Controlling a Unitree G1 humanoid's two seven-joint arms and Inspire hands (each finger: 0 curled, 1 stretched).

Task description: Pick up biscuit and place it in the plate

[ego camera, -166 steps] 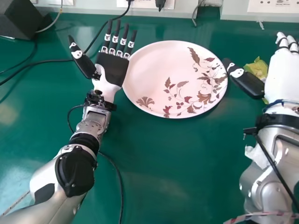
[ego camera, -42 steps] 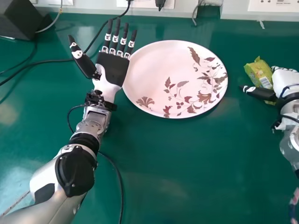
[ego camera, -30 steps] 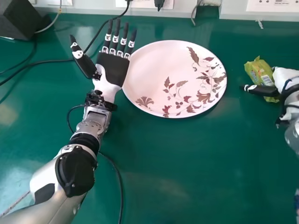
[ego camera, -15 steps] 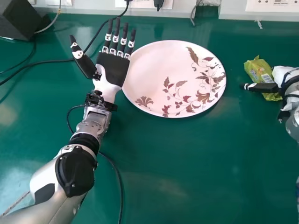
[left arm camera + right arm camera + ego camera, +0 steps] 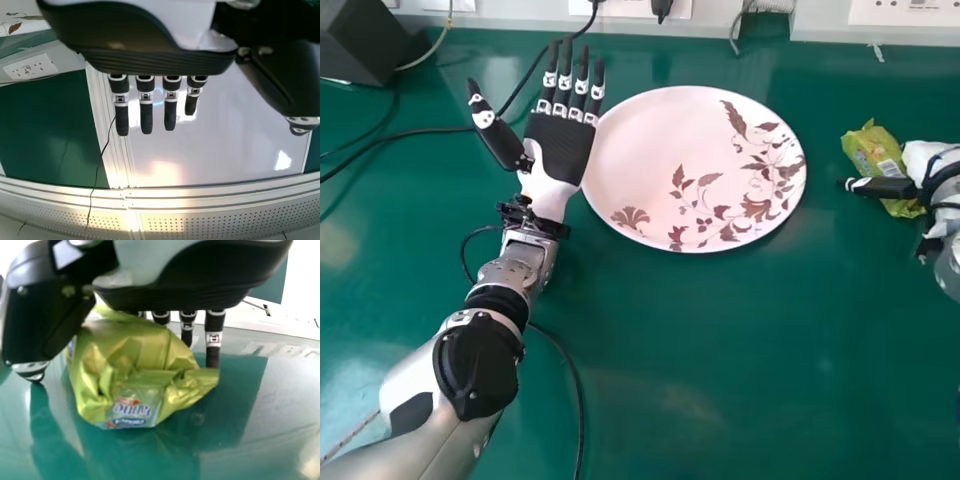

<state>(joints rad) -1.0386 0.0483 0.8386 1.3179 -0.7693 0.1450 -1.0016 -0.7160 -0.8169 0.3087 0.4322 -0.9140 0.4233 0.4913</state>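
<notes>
On the green table (image 5: 720, 350), the right hand (image 5: 885, 188) was held with fingers outstretched, the biscuit packet (image 5: 873, 150) framed between them and the thumb. The floral plate (image 5: 690, 150) was set left of the packet; by its left rim, the left hand (image 5: 560, 152) was held palm-up, relaxed open. Farther back, a black box (image 5: 360, 45) was placed.

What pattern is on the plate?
Reddish-brown leaves and flowers on pale pink; the plate shows best in the head view.
</notes>
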